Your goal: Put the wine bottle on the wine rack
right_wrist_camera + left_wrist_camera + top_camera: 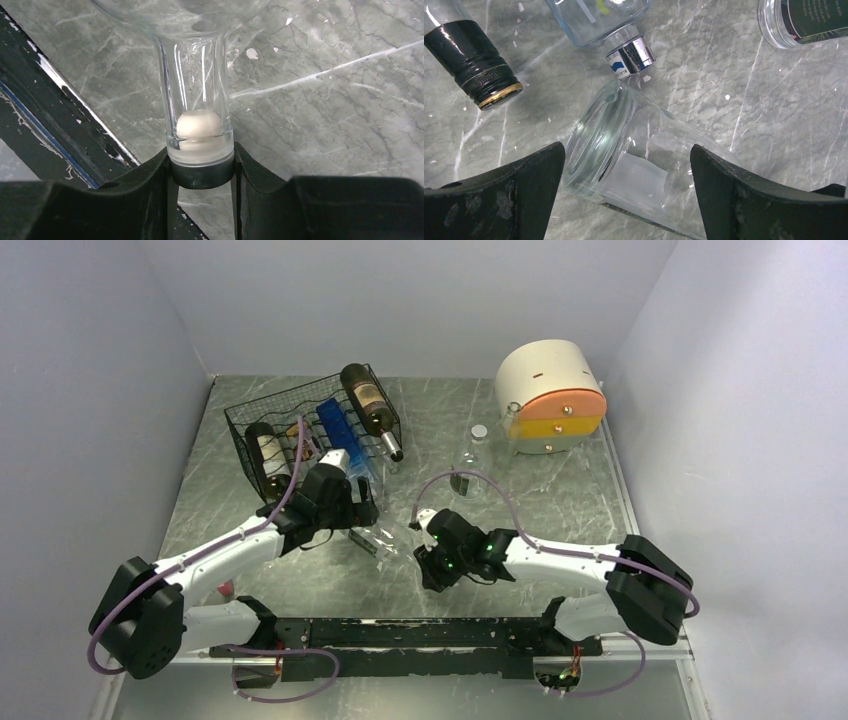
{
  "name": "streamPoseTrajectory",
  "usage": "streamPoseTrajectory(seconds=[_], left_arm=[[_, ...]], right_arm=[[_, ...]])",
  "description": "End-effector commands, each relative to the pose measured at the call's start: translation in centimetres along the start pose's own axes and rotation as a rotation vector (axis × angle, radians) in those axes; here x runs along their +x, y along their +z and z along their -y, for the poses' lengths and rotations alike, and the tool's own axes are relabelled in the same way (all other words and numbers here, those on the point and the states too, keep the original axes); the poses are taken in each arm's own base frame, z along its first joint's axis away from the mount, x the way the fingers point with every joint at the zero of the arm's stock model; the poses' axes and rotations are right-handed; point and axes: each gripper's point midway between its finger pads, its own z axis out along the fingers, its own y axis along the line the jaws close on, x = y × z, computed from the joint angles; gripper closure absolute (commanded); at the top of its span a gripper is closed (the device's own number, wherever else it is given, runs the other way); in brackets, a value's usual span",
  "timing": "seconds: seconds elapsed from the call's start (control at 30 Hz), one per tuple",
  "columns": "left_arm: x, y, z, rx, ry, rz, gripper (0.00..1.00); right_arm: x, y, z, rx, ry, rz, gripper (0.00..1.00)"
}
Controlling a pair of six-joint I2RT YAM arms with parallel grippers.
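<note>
Far left: the wine rack (290, 405) already carries more than three bottles. A dark one (268, 455) sits low on its left, a blue one (338, 425) mid-row, and another dark one (368, 405) is tilted across its right end.

Just in front of the rack, the left gripper (626, 155) hangs with its jaws wide apart, straddling the base end of the clear wine bottle (385, 538). We see neither finger touching glass.

The bottle lies on its side at table (560, 500) level between the two arms, near the rack but not on it.

At its neck end, the right gripper (201, 160) is clamped on the stoppered mouth.

Further right, well apart from the bottle: a small clear bottle (476, 455) stands upright, then a cream-and-orange drum box (550, 395).

We judge the task barely begun. The neck is secured but the base is not yet gripped, and lifting the bottle and settling it into a free cradle remain.
</note>
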Motion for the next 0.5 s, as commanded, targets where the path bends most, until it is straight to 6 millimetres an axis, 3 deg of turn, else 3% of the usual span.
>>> streamPoseTrajectory(seconds=[0.0,0.2,0.47], left_arm=[[1.8,0.1,-0.4,0.015,0.001,-0.059,0.03],[2.0,0.2,-0.5,0.010,0.010,-0.072,0.04],[2.3,0.4,-1.0,-0.022,-0.004,-0.084,0.05]], right_arm=[[-2.3,0.2,0.3,0.044,0.003,0.041,0.70],[-2.6,1.0,0.7,0.063,-0.035,0.013,0.52],[-4.1,2.9,0.4,0.038,-0.097,0.010,0.50]])
